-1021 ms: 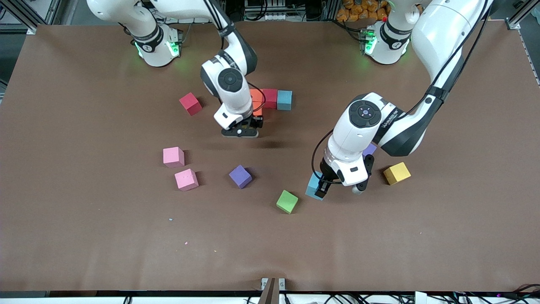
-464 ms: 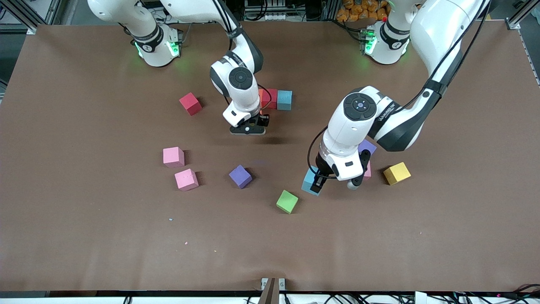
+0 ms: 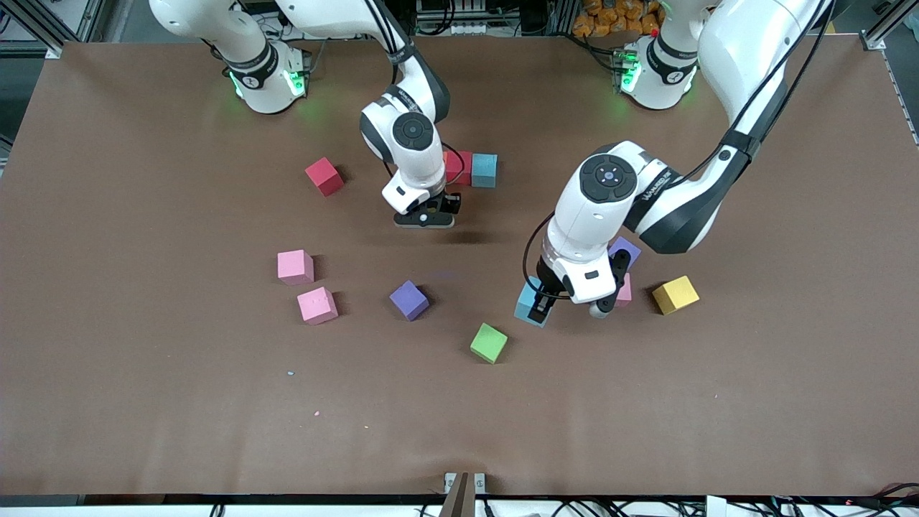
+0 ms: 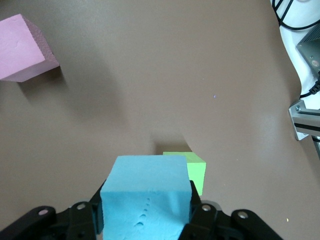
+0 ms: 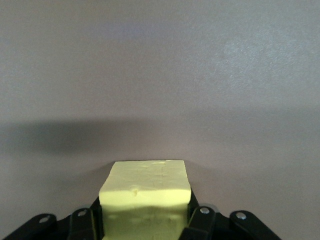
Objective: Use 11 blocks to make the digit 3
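My left gripper [image 3: 537,307] is shut on a light blue block [image 4: 146,195] well above the table, beside the green cube [image 3: 488,342]. My right gripper [image 3: 425,217] is shut on a pale yellow block [image 5: 145,192] and hangs over bare table next to a row made of a red block [image 3: 460,166] and a light blue block [image 3: 484,170]; the right wrist covers most of an orange block [image 3: 444,159] at that row's end. Loose on the table lie a red block [image 3: 324,176], two pink blocks [image 3: 295,266] [image 3: 316,304] and a purple block [image 3: 409,299].
Under the left arm sit a purple block [image 3: 624,251] and a pink block [image 3: 624,291], with a yellow block [image 3: 675,294] beside them. The green cube [image 4: 193,167] shows just past the held blue block in the left wrist view, with a pink block [image 4: 22,47] farther off.
The right arm has shifted toward the row of blocks, hiding most of the orange one. My left gripper has carried the blue block slightly toward the bases, uncovering the purple and pink blocks under the arm.
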